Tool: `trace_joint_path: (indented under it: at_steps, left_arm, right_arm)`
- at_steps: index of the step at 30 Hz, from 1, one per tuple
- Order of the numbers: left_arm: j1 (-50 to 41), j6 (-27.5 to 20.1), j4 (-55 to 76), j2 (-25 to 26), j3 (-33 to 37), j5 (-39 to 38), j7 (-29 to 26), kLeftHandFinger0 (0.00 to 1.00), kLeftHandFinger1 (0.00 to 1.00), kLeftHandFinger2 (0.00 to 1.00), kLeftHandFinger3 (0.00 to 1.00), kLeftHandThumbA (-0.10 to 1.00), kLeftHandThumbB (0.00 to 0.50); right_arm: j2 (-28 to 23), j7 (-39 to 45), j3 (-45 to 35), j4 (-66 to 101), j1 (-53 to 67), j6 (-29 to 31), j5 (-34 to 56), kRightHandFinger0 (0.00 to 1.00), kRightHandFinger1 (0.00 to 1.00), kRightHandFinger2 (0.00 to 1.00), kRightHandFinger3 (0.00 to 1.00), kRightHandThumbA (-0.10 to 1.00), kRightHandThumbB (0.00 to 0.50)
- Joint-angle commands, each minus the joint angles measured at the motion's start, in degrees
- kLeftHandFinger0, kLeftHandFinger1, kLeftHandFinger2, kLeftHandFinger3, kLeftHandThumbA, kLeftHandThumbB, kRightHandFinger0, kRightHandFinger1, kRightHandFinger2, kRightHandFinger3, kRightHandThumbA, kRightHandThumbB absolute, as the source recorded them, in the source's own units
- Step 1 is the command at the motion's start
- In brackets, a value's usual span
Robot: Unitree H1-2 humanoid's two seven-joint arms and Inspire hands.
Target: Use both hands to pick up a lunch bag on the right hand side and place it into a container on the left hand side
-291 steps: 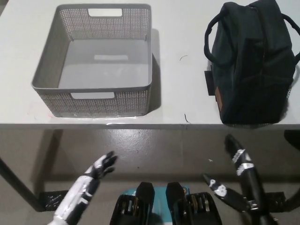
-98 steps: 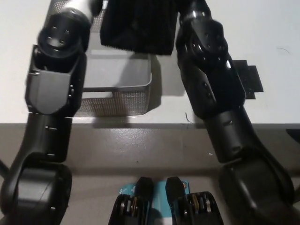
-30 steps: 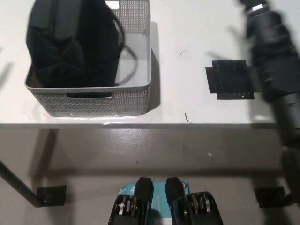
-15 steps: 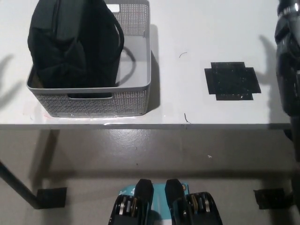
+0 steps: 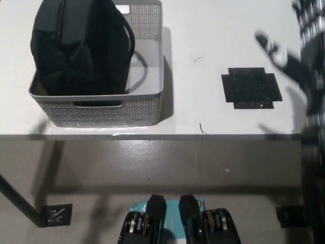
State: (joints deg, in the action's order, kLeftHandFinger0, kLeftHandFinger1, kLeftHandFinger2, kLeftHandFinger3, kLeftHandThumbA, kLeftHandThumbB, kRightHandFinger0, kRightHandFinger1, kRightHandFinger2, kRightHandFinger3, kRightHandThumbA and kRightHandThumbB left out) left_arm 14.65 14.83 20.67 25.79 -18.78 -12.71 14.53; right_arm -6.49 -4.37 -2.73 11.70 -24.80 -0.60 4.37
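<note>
My right robot hand [image 5: 299,56] is a motion-blurred black streak at the right edge above the surface [image 5: 213,30]; it's spread open. The lunch bag [image 5: 76,46] sits in the grey container [image 5: 147,104] at left, top cut off. A black tape patch [image 5: 251,87] lies unobstructed. I can't see my left robot hand.

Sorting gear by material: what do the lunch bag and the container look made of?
The lunch bag looks like soft matte black fabric: it creases, and its strap loops limply. The container looks like rigid grey plastic, its walls finely perforated, with moulded handle slots.
</note>
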Motion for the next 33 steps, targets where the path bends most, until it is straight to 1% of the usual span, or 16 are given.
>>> trace_joint_path:
  at_steps: [1, 3, 4, 6, 9, 10, 13, 14, 17, 18, 19, 21, 22, 24, 26, 33]
  left_arm:
    - [-12.42, -11.82, 17.42, -7.06, 2.58, -1.68, -0.26, 1.0, 1.0, 1.0, 1.0, 1.0, 0.307]
    - [-14.25, -13.16, 17.66, -8.2, 3.55, -0.31, 0.15, 1.0, 1.0, 1.0, 1.0, 1.0, 0.313]
    - [-15.89, -15.31, 17.17, -9.26, 4.69, 1.02, 0.6, 1.0, 1.0, 1.0, 1.0, 1.0, 0.311]
    - [-19.17, -16.05, 15.51, -10.7, 7.41, 0.7, 2.24, 1.0, 1.0, 1.0, 1.0, 1.0, 0.334]
    - [-22.2, -20.41, 11.54, -10.77, 11.93, 2.87, 5.29, 1.0, 1.0, 1.0, 1.0, 1.0, 0.301]
    - [-23.17, -22.44, 9.6, -10.82, 13.88, 3.3, 6.62, 1.0, 1.0, 1.0, 1.0, 1.0, 0.259]
    - [-24.62, -25.27, 5.4, -12.06, 17.33, 3.75, 7.27, 1.0, 1.0, 1.0, 1.0, 1.0, 0.215]
    - [-25.01, -26.18, 3.55, -12.32, 18.58, 4.51, 7.48, 1.0, 1.0, 1.0, 1.0, 1.0, 0.183]
    - [-24.58, -27.61, -2.75, -13.42, 21.75, 6.99, 6.7, 1.0, 1.0, 1.0, 1.0, 1.0, 0.179]
    - [-23.86, -27.72, -5.6, -14.14, 22.8, 7.72, 6.22, 1.0, 1.0, 1.0, 1.0, 1.0, 0.17]
    - [-22.97, -28.09, -8.5, -14.54, 23.61, 8.57, 5.67, 1.0, 1.0, 1.0, 1.0, 1.0, 0.178]
    - [-22.19, -28.33, -11.36, -14.93, 24.18, 9.3, 5.0, 1.0, 1.0, 1.0, 1.0, 1.0, 0.177]
    - [-21.66, -27.99, -14.09, -15.68, 24.71, 9.1, 4.29, 1.0, 1.0, 1.0, 1.0, 1.0, 0.215]
    - [-21.4, -28.09, -16.81, -16.67, 25.39, 9.27, 3.44, 1.0, 1.0, 1.0, 1.0, 1.0, 0.234]
    - [-21.37, -27.87, -17.49, -17.04, 26.19, 9.79, 3.0, 1.0, 1.0, 1.0, 1.0, 1.0, 0.29]
    - [-22.25, -30.24, -18.99, -16.83, 26.96, 10.74, 3.08, 1.0, 1.0, 1.0, 1.0, 1.0, 0.264]
  right_arm:
    - [0.93, 3.69, 0.83, 14.3, 15.44, 8.1, 5.97, 1.0, 1.0, 1.0, 1.0, 1.0, 0.173]
    - [1.1, 3.99, 0.84, 13.36, 17.63, 8.92, 5.97, 1.0, 1.0, 1.0, 1.0, 1.0, 0.174]
    - [1.15, 4.48, 0.93, 12.16, 19.54, 9.61, 6.36, 1.0, 1.0, 1.0, 1.0, 1.0, 0.175]
    - [1.48, 6.32, 1.49, 9.55, 23.35, 9.97, 9.78, 1.0, 1.0, 1.0, 1.0, 1.0, 0.185]
    - [2.91, 7.85, 3.09, 6.89, 26.98, 8.81, 12.1, 1.0, 1.0, 1.0, 1.0, 1.0, 0.205]
    - [3.59, 8.58, 4.19, 5.46, 28.04, 8.47, 12.28, 1.0, 1.0, 1.0, 1.0, 1.0, 0.205]
    - [5.04, 9.74, 6.85, 1.87, 30.41, 9.11, 10.45, 1.0, 1.0, 1.0, 1.0, 1.0, 0.206]
    - [5.98, 10.11, 7.67, 0.37, 31.21, 9.23, 10.69, 1.0, 1.0, 1.0, 1.0, 1.0, 0.208]
    - [8.19, 9.35, 10.12, -7.04, 31.77, 13.61, 5.91, 1.0, 1.0, 1.0, 1.0, 1.0, 0.2]
    - [9.22, 10.1, 10.49, -9.99, 31.78, 14.38, 7.03, 1.0, 1.0, 1.0, 1.0, 1.0, 0.203]
    - [9.8, 10.56, 11.16, -12.24, 31.83, 15.56, 6.99, 1.0, 1.0, 1.0, 1.0, 1.0, 0.181]
    - [10.49, 10.55, 11.96, -15.0, 31.51, 17.11, 5.83, 1.0, 1.0, 1.0, 1.0, 1.0, 0.187]
    - [11.29, 10.07, 12.86, -17.45, 31.46, 18.09, 4.14, 1.0, 1.0, 1.0, 1.0, 1.0, 0.202]
    - [12.13, 10.07, 13.84, -20.74, 31.35, 19.8, 3.08, 1.0, 1.0, 1.0, 1.0, 1.0, 0.183]
    - [12.95, 10.33, 14.51, -24.14, 30.76, 21.99, 2.62, 1.0, 1.0, 1.0, 1.0, 1.0, 0.195]
    - [12.12, 11.16, 15.99, -24.14, 30.89, 22.26, 1.58, 1.0, 1.0, 1.0, 1.0, 1.0, 0.184]
